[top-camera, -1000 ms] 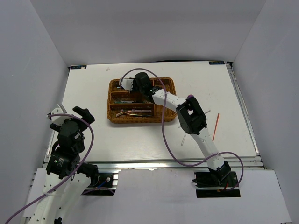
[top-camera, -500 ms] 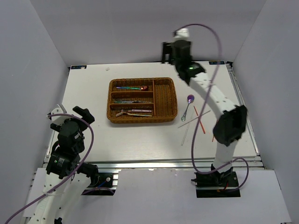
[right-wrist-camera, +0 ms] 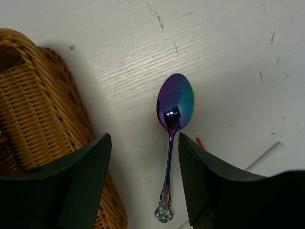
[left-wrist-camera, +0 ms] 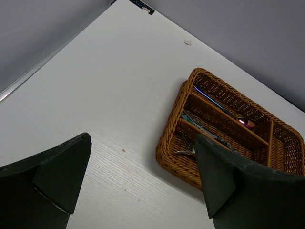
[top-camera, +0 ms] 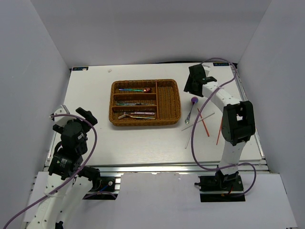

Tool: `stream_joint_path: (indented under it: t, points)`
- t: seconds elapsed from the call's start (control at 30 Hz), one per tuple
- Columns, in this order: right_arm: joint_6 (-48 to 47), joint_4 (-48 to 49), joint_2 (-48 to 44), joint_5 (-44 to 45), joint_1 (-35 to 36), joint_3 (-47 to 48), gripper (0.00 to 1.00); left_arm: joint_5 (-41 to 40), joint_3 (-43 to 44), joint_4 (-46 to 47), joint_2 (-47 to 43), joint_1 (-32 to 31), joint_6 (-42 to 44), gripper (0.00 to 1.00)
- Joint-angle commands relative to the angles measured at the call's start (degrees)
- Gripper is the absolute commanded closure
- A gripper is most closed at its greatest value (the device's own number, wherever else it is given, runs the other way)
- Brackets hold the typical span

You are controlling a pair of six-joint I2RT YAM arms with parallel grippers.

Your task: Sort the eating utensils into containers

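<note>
Two sets of jaws, both spread apart and gripping nothing. Below the gap of my right jaws the purple-bowled spoon (right-wrist-camera: 174, 106) lies on the worktop (right-wrist-camera: 228, 57), bowl pointing away, with the wicker tray (right-wrist-camera: 62, 95) just left of them. My left jaws hang well short of that tray, which sits ahead and rightward.
</note>
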Motion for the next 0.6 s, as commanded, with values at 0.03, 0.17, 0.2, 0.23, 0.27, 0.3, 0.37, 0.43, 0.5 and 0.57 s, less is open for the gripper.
stream_joint_path:
  t: [0.03,0.17,0.2,0.23,0.27,0.3,0.37,0.43,0.5,0.57]
  points:
    - [2.91,2.09,-1.63,-0.03,-0.33,-2.81,0.38,-0.92,-0.16,-0.08,0.65,-0.22,0.03,0.02]
    - [3.35,4.12,-1.63,-0.64,-0.33,-6.42,0.42,-0.92,-0.07,-0.08,1.09,-0.22,0.03,0.02]
    - [3.35,4.47,-1.63,-0.64,-0.33,-6.95,0.42,-0.83,-0.07,-0.08,1.09,-0.22,0.03,0.02]
    - [3.35,4.82,-1.63,-0.82,-0.42,-8.17,0.42,-0.83,-0.07,-0.08,1.09,-0.22,0.03,0.02]
    - [3.35,5.26,-1.63,-1.34,-0.33,-8.79,0.44,-0.83,-0.07,-0.08,1.09,-0.22,0.03,0.02]
    - [3.35,5.52,-1.63,-1.43,-0.33,-9.32,0.44,-0.74,-0.07,-0.08,1.09,-0.22,0.03,0.02]
    - [3.18,6.49,-1.54,-2.05,-0.33,-10.64,0.48,-0.74,-0.07,-0.08,1.10,-0.22,0.03,0.02]
    - [2.91,7.36,-1.28,-2.66,-0.33,-11.25,0.50,-0.74,-0.07,-0.08,1.01,-0.22,0.03,0.02]
    - [2.56,7.63,-0.32,-3.28,-0.33,-11.35,0.50,-0.83,-0.07,-0.08,1.01,-0.30,0.03,0.02]
    - [2.39,7.63,0.82,-3.28,-0.33,-11.08,0.50,-0.83,-0.07,-0.08,0.83,-0.30,0.03,0.02]
